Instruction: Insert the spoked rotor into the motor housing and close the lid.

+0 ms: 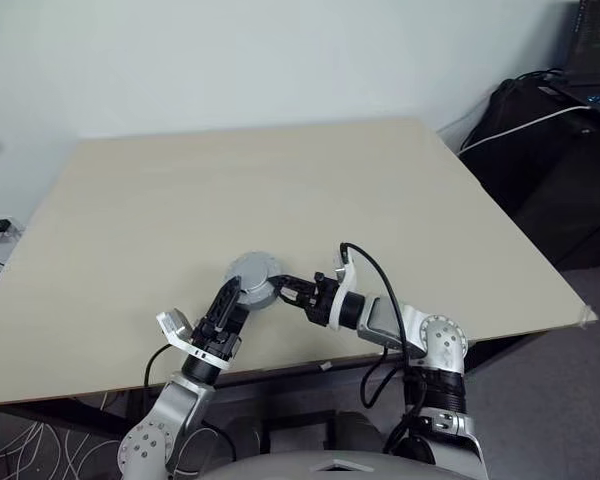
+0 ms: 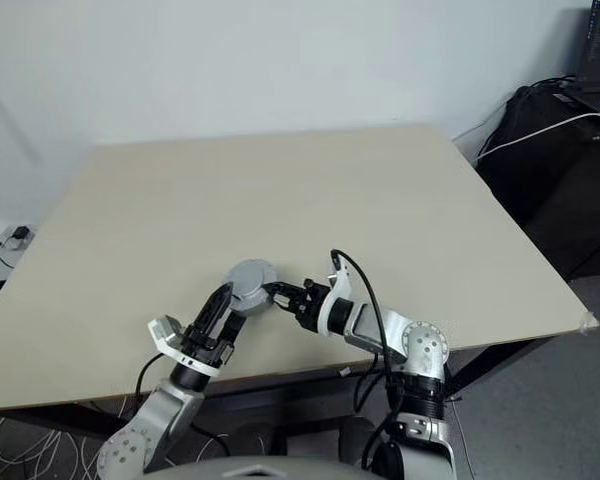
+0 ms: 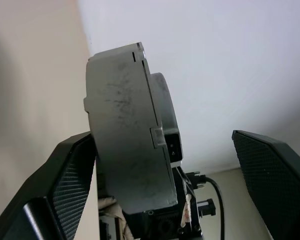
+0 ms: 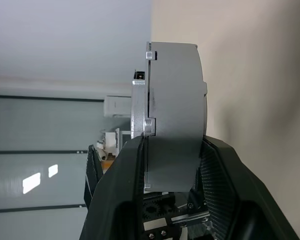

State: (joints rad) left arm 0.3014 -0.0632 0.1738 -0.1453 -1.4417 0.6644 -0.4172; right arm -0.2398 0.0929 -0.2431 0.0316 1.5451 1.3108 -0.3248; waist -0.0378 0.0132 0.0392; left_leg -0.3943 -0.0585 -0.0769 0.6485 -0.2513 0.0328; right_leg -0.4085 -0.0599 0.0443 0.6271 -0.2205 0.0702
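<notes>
A pale grey round lid (image 1: 252, 275) is held just above the table near its front edge. In the right wrist view it joins a thinner round part, the motor housing (image 4: 139, 107), at a seam. My right gripper (image 4: 170, 145) is shut across both, one finger on each flat face. My left gripper (image 1: 230, 295) comes in from the left and is open. In the left wrist view the lid (image 3: 125, 130) stands between its fingers, one finger (image 3: 65, 185) close against it and the other well apart. The spoked rotor is hidden.
The beige table (image 1: 280, 190) stretches far and wide behind the grippers. Its front edge runs just under both wrists. A dark bag with a white cable (image 1: 540, 120) sits on the floor at the far right.
</notes>
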